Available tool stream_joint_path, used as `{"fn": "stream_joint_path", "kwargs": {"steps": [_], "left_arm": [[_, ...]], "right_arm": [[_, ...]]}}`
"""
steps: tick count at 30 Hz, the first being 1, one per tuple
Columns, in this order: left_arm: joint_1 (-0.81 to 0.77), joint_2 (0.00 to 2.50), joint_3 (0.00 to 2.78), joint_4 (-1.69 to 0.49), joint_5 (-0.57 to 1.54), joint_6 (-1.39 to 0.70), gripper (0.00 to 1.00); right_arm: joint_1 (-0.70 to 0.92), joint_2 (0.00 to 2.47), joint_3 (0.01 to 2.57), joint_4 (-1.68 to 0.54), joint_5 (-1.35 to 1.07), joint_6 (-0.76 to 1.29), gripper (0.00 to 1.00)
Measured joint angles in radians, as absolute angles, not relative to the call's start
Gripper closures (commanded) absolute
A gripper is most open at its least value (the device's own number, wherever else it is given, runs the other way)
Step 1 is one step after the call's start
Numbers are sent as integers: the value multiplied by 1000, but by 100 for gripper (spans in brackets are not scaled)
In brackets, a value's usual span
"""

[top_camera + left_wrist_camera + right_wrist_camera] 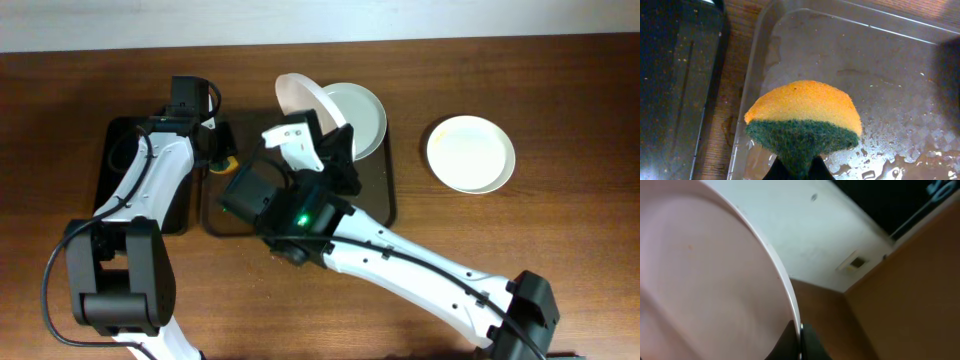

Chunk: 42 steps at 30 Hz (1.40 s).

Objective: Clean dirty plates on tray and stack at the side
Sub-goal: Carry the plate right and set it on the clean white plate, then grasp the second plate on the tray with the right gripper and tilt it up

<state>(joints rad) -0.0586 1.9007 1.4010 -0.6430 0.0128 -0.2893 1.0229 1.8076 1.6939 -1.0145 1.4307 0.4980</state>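
My right gripper (335, 130) is shut on the rim of a white plate (303, 100) and holds it tilted on edge above the brown tray (385, 195); in the right wrist view the plate (705, 280) fills the left side, pinched between my fingers (799, 339). A second white plate (362, 112) lies on the tray's far right. A third white plate (470, 152) sits on the table to the right of the tray. My left gripper (212, 150) is shut on an orange and green sponge (802, 120) over the tray's wet left end (880, 75).
A black rectangular bin (120, 165) lies left of the tray, also in the left wrist view (675, 75). The wooden table (560, 240) surrounds them. The right arm stretches across the front right.
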Motion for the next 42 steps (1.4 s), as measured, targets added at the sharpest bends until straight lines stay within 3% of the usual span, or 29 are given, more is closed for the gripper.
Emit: {"fn": "stream_joint_path", "kwargs": {"steps": [5,8,13,17,22,24,28,30,31,32,33,38,42], "left_arm": [[-59,1901,1401,-643,16,-289,99],[-59,1901,1401,-643,20,-289,99],[-59,1901,1401,-642,20,-290,99],[-59,1901,1401,-642,20,-290,99],[-59,1901,1401,-643,20,-293,99],[-59,1901,1401,-642,20,-293,99],[-59,1901,1401,-643,20,-293,99],[-59,1901,1401,-643,20,-293,99],[-59,1901,1401,-643,20,-293,99],[-59,1901,1401,-643,20,-293,99],[-59,1901,1401,-643,20,-293,99],[-59,1901,1401,-643,20,-293,99],[-59,1901,1401,-643,20,-293,99]], "right_arm": [[1024,1808,1694,-1015,1450,524,96],[962,1803,1695,-1094,1268,558,96],[643,1736,1695,-1185,831,618,96],[246,1727,1695,-1192,462,581,96],[-134,1827,1683,-1172,304,538,96],[-186,1889,1676,-1126,281,519,95],[-234,1999,1665,-1056,241,455,95],[-219,2034,1665,-1039,225,440,72],[-204,2050,1665,-1035,217,435,54],[-193,2057,1665,-1034,210,430,49],[-181,2059,1665,-1034,207,429,38],[-91,2063,1719,-1064,100,415,36],[90,2065,1791,-916,-33,466,38]]}}
